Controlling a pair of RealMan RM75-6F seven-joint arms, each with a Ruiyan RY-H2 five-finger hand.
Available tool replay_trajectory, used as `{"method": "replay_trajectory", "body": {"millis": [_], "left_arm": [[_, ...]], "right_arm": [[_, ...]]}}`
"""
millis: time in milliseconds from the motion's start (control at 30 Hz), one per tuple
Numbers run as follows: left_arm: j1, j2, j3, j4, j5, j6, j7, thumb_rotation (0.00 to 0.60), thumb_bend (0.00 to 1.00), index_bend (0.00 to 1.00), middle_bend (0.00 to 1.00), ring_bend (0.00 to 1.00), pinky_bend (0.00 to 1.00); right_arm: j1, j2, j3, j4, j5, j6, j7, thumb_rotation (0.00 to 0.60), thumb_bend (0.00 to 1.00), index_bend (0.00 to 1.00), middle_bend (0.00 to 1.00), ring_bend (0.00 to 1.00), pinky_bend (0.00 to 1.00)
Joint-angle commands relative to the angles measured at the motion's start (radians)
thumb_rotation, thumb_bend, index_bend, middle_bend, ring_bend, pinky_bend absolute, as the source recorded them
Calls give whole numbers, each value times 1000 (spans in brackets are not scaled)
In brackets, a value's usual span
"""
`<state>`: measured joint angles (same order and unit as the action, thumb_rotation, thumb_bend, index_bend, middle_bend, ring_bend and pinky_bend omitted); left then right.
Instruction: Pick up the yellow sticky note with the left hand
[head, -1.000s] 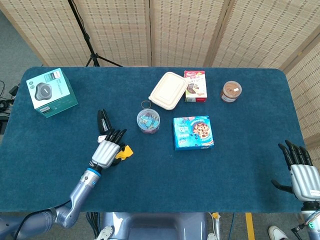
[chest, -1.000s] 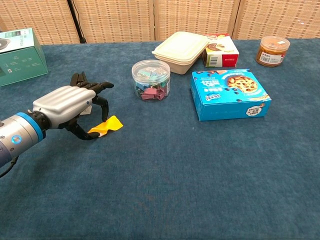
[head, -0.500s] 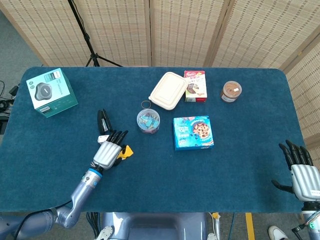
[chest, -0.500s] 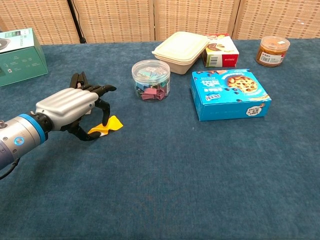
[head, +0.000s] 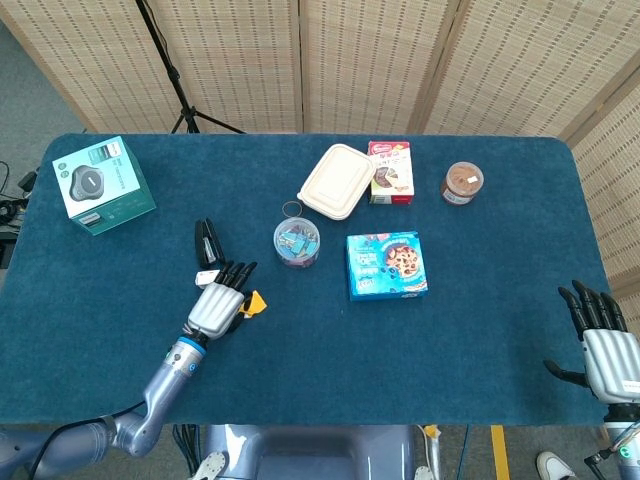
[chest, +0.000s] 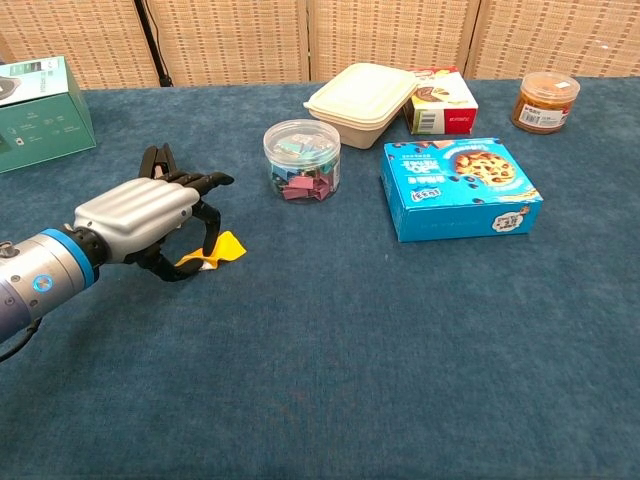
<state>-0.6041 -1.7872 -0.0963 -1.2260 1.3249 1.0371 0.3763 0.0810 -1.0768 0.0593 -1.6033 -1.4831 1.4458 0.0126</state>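
The yellow sticky note (head: 253, 302) (chest: 224, 247) lies on the blue table left of centre, its near end curled up off the cloth. My left hand (head: 214, 309) (chest: 138, 215) sits over that end with fingers curled down, and a fingertip and the thumb pinch the note's raised edge. Part of the note is hidden under the hand. My right hand (head: 604, 346) hangs above the table's front right corner with fingers spread and nothing in it, seen only in the head view.
A black clip-like tool (head: 207, 240) (chest: 155, 160) lies just behind the left hand. A clear tub of clips (head: 297, 242) (chest: 302, 160), a blue cookie box (head: 388, 265) (chest: 460, 187), a white lunch box (head: 336, 181) and a green box (head: 103, 185) stand further back.
The left hand has closed in a little more over the note, so less yellow shows in the head view. The right hand has not moved.
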Motion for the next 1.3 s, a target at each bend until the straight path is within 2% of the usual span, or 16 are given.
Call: {"method": "replay_trajectory", "body": {"millis": [33,333,1300], "left_arm": [[-1,-1,-1,1,-4,0,6,600,399,574,0,0,0],[-3,8,-4,-12,-9,2,13,600,411,593,0,0,0],[-12,96,-41,-151,-8,62,55,600,430,617,0,0,0]], "right_arm": [[0,0,0,0,0,0,1,600,0,0,0,0,0],[0,1,0,1,1,-1,5,600,0,0,0,0,0],[1,-1,-1,2,0,-3,2,600,0,0,0,0,0]]}}
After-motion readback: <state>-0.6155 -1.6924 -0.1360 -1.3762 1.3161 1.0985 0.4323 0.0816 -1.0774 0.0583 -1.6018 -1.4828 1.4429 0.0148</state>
